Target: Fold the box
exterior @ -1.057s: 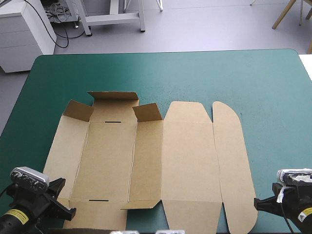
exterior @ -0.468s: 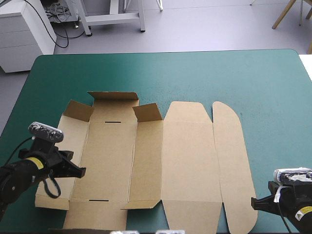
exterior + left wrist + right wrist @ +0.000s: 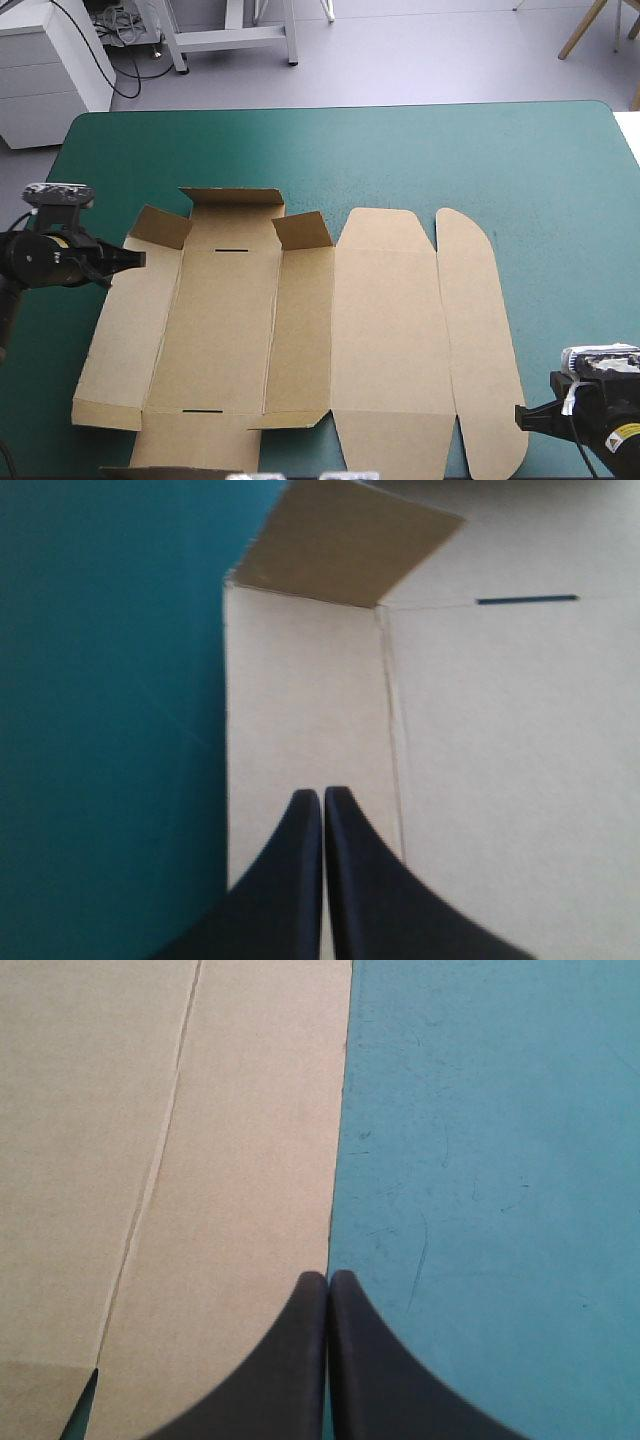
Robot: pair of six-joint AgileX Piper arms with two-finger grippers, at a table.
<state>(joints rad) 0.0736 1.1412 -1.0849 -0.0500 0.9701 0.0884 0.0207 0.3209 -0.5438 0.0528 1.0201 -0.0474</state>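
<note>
Remote station, high view: I can read no word, brand, number or sign on the brown box (image 3: 380,330) or on the teal-green surface (image 3: 450,160). A yellow sticker (image 3: 47,247) on the left arm (image 3: 25,265), at nine o'clock, and a second yellow sticker (image 3: 628,434) on the right arm (image 3: 600,420), at five o'clock, carry dark marks too small for me to make out.
</note>
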